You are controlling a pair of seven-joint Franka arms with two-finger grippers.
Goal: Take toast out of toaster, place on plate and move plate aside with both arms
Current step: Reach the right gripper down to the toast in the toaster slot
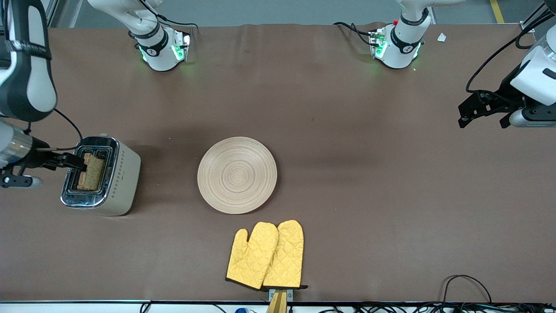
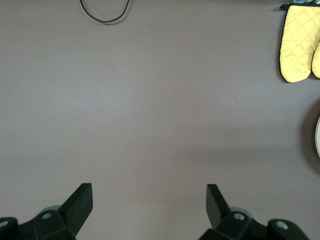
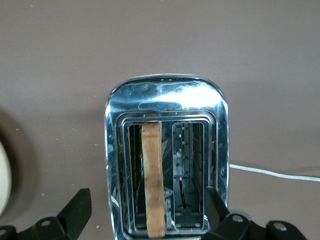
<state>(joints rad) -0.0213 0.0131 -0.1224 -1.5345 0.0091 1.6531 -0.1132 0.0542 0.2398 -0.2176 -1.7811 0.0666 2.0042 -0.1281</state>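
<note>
Bare cloth all round the plate (image 1: 237,174), oven mitts (image 1: 266,255) just nearer the camera, toaster (image 1: 102,175) toward the right arm's end

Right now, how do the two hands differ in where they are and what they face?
The right hand hangs open over the toaster, straddling the slot that holds the toast. The left hand waits over bare table toward the left arm's end, the plate far off. Both are open and empty.

Brown-covered table (image 1: 347,182), grey floor (image 1: 278,11) along its robot-base edge.
</note>
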